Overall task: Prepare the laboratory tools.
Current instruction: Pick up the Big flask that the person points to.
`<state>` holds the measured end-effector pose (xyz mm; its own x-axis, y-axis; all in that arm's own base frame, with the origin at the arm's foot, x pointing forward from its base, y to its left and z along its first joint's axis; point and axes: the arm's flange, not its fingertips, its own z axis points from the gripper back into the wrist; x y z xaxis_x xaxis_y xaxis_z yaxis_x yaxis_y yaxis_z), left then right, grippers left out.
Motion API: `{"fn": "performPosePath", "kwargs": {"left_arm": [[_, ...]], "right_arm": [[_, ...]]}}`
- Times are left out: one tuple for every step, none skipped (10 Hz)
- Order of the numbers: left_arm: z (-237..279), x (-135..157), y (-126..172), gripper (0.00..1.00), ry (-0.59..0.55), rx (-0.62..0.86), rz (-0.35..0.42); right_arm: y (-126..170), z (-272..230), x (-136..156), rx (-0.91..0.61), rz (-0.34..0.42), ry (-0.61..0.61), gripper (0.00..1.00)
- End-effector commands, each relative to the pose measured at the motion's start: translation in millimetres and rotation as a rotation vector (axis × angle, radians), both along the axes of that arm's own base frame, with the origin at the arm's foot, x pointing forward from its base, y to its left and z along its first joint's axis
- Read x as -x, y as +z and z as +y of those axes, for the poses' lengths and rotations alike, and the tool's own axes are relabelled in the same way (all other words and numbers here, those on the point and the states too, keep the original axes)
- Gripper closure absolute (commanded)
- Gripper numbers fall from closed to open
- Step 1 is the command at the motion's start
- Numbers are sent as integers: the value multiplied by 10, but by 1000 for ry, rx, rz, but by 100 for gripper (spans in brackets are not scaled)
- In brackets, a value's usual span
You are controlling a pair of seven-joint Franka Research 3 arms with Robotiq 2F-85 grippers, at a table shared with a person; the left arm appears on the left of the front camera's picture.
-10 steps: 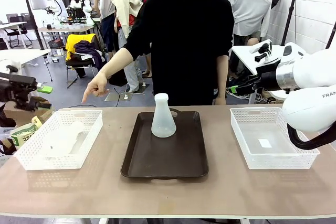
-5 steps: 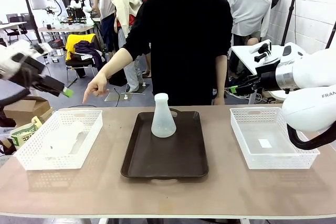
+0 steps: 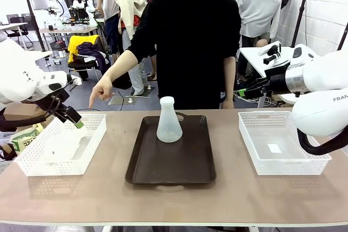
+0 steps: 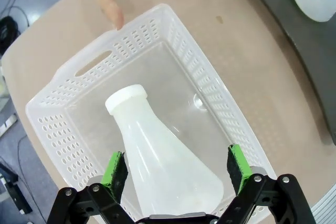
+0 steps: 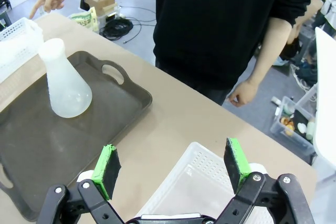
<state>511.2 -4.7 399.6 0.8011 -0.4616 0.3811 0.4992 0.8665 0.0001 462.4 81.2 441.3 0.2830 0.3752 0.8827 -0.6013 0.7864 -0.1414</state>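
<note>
One frosted conical flask (image 3: 169, 120) stands upright at the back of the dark brown tray (image 3: 171, 161); the right wrist view has this flask (image 5: 64, 83) at its left. A second flask (image 4: 160, 153) lies on its side in the left white mesh basket (image 4: 178, 40). My left gripper (image 3: 74, 119) hangs just above that basket (image 3: 32, 161). In its wrist view the left gripper (image 4: 176, 169) is open, its green pads on either side of the lying flask's wide base and clear of it. Above the table, near the right basket's back left corner, my right gripper (image 5: 170, 169) is open and holds nothing.
The person stands at the far side, one hand (image 3: 100, 91) pointing a finger (image 4: 107, 3) down at the left basket's far rim. A second white mesh basket (image 3: 280, 142) stands at the right, with only a small label in it. Bare tabletop lies along the front edge.
My left arm has swung in from the far left and come down over the left basket. The right arm, the upright flask and the person's pointing hand have stayed put.
</note>
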Motion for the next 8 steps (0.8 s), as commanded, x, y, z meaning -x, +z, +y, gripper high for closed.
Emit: {"fn": "performPosePath", "kwargs": {"left_arm": [[-68, -124, 49, 0, 56, -26, 28], [-83, -218, -31, 0, 73, -33, 52], [-90, -292, -84, 0, 95, -41, 67], [-97, -364, -122, 0, 126, -53, 62], [-118, -441, -167, 0, 182, -62, 50], [-139, -531, -209, 0, 243, -77, 86], [-142, -585, -230, 0, 271, -86, 108], [-140, -621, -254, 0, 287, -113, 96]], "right_arm": [[23, 11, -7, 3, 5, 4, 0], [23, 11, -7, 3, 5, 4, 0], [23, 11, -7, 3, 5, 4, 0], [23, 11, -7, 3, 5, 4, 0], [23, 11, -7, 3, 5, 4, 0], [23, 11, -7, 3, 5, 4, 0], [23, 11, -7, 3, 5, 4, 0], [23, 11, -7, 3, 5, 4, 0]]}}
